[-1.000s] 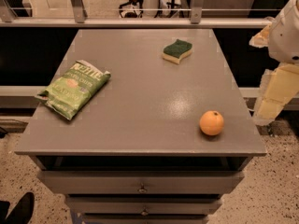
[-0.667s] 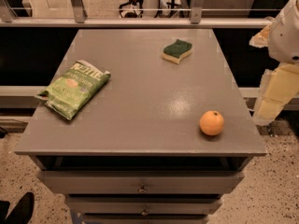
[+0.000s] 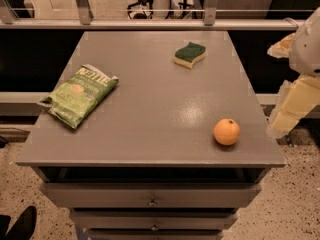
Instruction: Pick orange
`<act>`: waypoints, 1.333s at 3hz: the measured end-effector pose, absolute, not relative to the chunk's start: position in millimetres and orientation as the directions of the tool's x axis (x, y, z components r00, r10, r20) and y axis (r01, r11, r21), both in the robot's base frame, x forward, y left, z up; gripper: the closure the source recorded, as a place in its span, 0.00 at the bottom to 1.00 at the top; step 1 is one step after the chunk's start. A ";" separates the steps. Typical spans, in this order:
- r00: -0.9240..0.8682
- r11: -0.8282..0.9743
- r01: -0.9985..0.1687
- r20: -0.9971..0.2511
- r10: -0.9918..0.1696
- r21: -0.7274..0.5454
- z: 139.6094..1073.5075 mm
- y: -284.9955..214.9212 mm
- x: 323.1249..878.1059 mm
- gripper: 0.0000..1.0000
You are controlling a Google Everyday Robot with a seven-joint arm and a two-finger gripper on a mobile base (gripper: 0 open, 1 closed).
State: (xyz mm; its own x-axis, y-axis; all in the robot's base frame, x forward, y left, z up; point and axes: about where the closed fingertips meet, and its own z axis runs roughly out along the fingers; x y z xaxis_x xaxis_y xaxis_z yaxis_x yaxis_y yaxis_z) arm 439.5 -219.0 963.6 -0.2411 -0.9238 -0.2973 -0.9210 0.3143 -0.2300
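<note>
1. I take this for an office or lab floor: a grey drawer cabinet (image 3: 150, 119), speckled floor (image 3: 300, 204), a metal railing (image 3: 150, 25), with chair casters (image 3: 137, 8) beyond.
2. My gripper (image 3: 285, 116) hangs just off the cabinet's right edge.

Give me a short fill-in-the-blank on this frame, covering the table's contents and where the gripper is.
1. The gripper hangs off the table's right side in the camera view; the thing on the table nearest it is the ____.
2. The sponge has a ____ top over a yellow base.
3. Below the tabletop, small knobs show on the ____.
Missing words: orange; green; drawers.
</note>
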 end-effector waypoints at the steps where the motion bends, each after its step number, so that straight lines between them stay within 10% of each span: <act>1: -0.278 0.390 -0.906 -0.463 -0.841 -0.164 929.8 -219.5 443.1 0.00; 4: -0.287 0.461 -0.887 -0.743 -0.605 -0.032 874.9 -199.7 459.4 0.00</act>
State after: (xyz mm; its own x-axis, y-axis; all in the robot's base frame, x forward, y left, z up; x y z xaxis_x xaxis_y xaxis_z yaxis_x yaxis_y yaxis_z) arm 459.4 -199.7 874.9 -0.2871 -0.6048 -0.7428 -0.8870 0.4607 -0.0323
